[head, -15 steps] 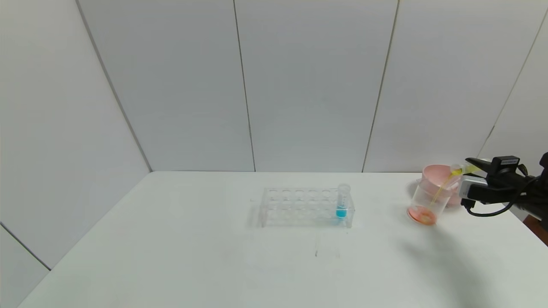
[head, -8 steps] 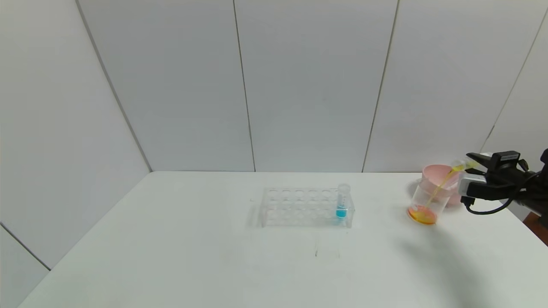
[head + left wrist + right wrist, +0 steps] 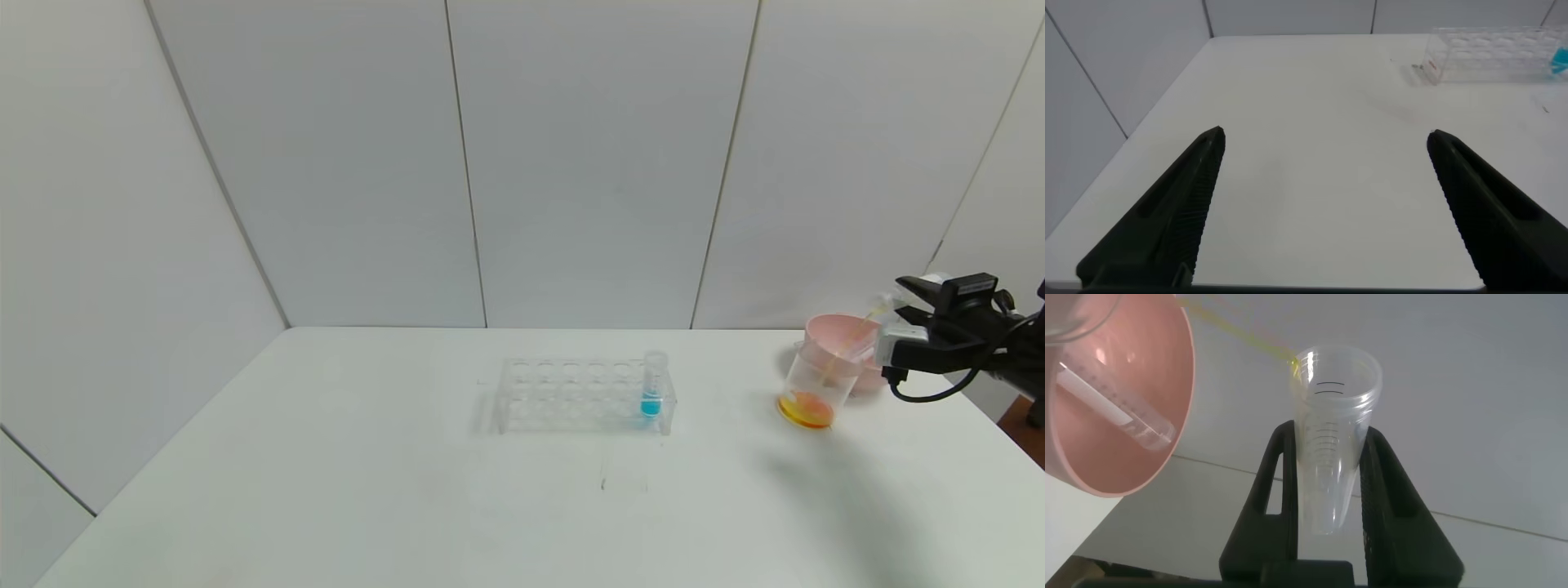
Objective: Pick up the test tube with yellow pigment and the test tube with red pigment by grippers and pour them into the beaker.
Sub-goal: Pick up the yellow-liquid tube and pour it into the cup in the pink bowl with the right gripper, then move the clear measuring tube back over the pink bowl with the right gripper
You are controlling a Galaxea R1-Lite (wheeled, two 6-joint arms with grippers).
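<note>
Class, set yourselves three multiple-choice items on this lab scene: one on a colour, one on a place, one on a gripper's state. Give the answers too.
1. The liquid at the bottom of the beaker is:
A. blue
B. green
C. orange

2. The tube with blue liquid stands:
A. in the beaker
B. in the rack
C. on the floor

3. The right gripper is:
A. shut on the test tube with yellow pigment
B. open and empty
C. shut on the beaker

Answers:
1 C, an orange pool shows through the clear wall.
2 B, it stands upright in an end hole of the rack.
3 A, its fingers clamp the tilted tube; the left gripper hangs open and empty.
</note>
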